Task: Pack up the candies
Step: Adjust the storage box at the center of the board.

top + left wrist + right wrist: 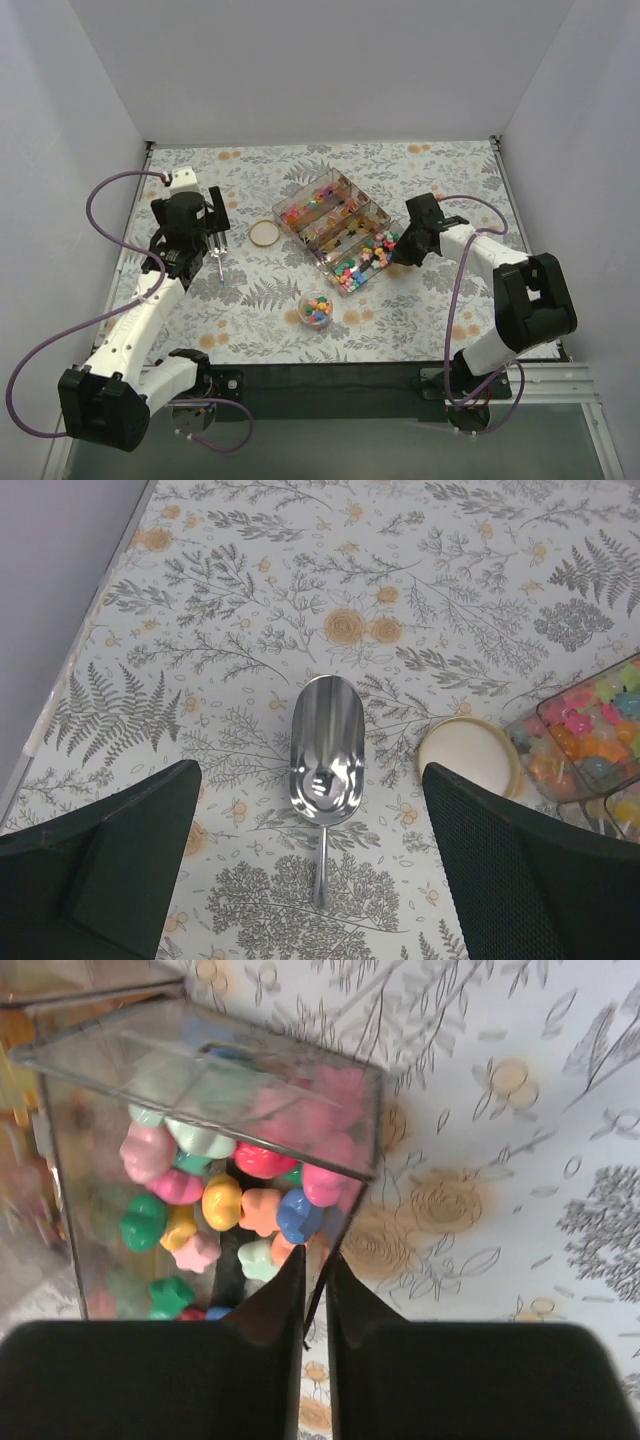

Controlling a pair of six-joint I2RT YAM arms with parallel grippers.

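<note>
Mostly the candies lie in one clear divided box mid-table (far too many to count). A smaller heap fills one round cup near its front. The right gripper is pinched on the box's end wall. One lid lies left of the box. One metal scoop lies below the left gripper, whose fingers are spread wide.

top: overhead, far | wrists: downward — near (candy box shared)
</note>
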